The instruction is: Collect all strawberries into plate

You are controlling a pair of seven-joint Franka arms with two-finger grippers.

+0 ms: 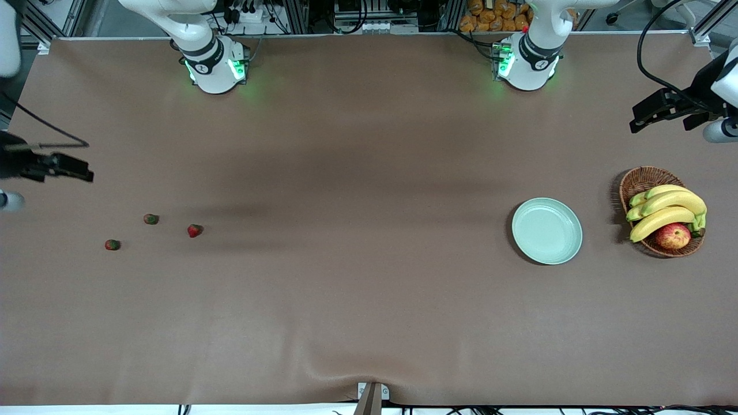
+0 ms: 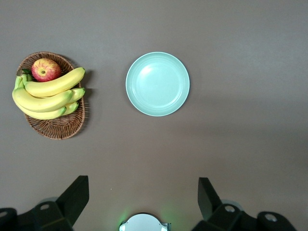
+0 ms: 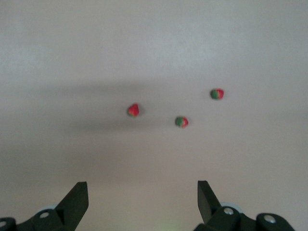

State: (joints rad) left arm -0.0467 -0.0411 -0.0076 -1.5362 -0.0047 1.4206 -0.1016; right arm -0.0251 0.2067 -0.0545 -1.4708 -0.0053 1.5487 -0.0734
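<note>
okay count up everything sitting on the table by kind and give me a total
strawberries: 3
plate: 1
wicker basket: 1
bananas, in the basket: 5, as far as the bunch shows
apple, in the basket: 1
Total: 11

Even overhead light, soft shadows, one washed-out wrist view

Front view sharp & evenly lit; broad dim shadow bands across the brown worktop (image 1: 369, 300), green LED glow at both arm bases. Plate (image 1: 546, 230) and basket (image 1: 637, 181) throw short dark shadows toward the right arm's end. Left wrist view crisp, true colour. Right wrist view pale, hazy; strawberries (image 3: 134, 110) soft-edged w/ faint streaky shadows.
</note>
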